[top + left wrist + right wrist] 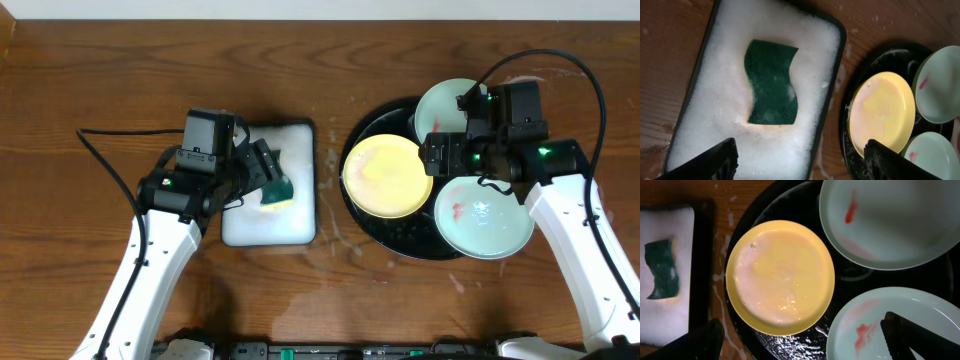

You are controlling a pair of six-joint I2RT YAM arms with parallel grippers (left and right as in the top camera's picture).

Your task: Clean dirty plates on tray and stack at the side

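The black tray (395,238) holds three plates. The pale yellow plate (387,176) on its left is covered in soapy foam; it also shows in the right wrist view (781,277). A mint plate (445,103) at the back has a red smear (852,207). A second mint plate (487,220) at the front right also has red smears (862,332). My right gripper (802,330) is open and empty above the tray, between the yellow and front mint plates. My left gripper (801,152) is open and empty over the foam tray.
A green sponge (771,82) lies loose on the white foam in the rectangular tray (290,225) left of the black tray. Soapy streaks wet the wooden table (330,250) between the two trays.
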